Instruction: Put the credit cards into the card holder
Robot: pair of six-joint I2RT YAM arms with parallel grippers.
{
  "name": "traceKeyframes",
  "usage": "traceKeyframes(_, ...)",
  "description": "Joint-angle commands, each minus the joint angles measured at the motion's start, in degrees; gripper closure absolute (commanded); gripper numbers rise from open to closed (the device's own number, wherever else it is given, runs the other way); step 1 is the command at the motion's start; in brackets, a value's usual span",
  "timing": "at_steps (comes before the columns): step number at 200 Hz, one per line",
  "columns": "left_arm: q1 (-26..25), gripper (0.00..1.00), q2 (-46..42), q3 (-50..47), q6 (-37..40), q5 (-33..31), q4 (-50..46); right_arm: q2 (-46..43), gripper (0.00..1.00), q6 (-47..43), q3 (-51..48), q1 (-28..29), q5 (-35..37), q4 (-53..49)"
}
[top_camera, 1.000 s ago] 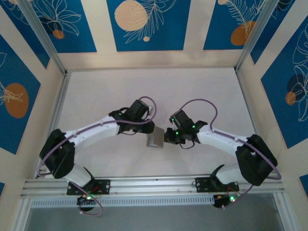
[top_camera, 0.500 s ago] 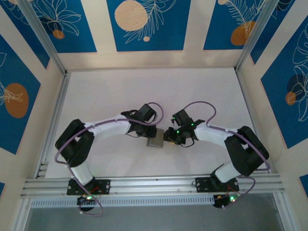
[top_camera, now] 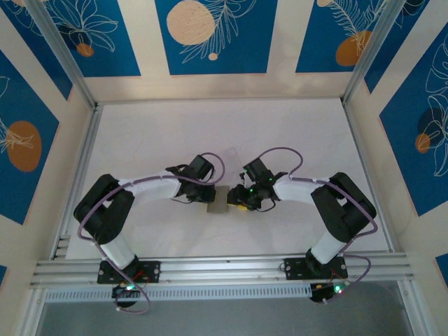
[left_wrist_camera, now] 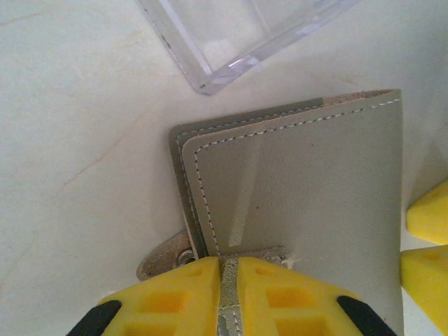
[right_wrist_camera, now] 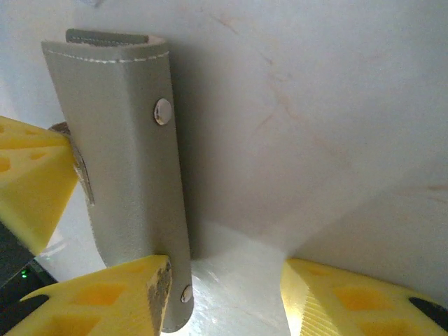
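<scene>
Left gripper point(left_wrist_camera: 227, 271) clamps the stitched grey leather wallet point(left_wrist_camera: 301, 189), nearer the table's point(top_camera: 140, 140) near edge; right gripper point(right_wrist_camera: 224, 294) jaws apart; clear rigid case point(left_wrist_camera: 231, 42) just beside.

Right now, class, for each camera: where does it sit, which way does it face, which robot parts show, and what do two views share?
Top external: above and behind the bases, looking down on the table; left arm and right arm meet at the card holder.
Left wrist: on the left arm, looking past the left gripper, shut on the card holder's strap, towards a clear case.
Right wrist: on the right arm, looking past the open right gripper along the card holder's side.
Shared: all three show the card holder.
</scene>
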Motion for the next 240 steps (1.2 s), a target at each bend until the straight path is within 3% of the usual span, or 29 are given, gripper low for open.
traceKeyframes(1,0.06,0.85,1.55,-3.57,-0.04,-0.76,-1.66,5.07,0.50,2.02,1.03,2.20,-4.08,10.88)
traceKeyframes(40,0.25,0.85,2.08,-5.19,0.04,-0.79,-0.57,6.56,0.49,4.39,0.59,2.29,-8.43,17.77)
traceKeyframes(186,1.59,0.86,3.62,-7.85,-0.42,1.06,2.59,0.25,0.39,6.55,-4.83,0.42,-10.56,19.97)
traceKeyframes(218,1.53,0.86,4.01,-7.63,-0.40,1.41,2.72,4.42,0.38,5.18,-0.50,1.62,-10.35,17.23)
traceKeyframes(240,1.58,0.86,3.68,-8.03,-0.77,1.66,3.18,8.75,0.43,5.71,1.79,2.37,-10.62,18.06)
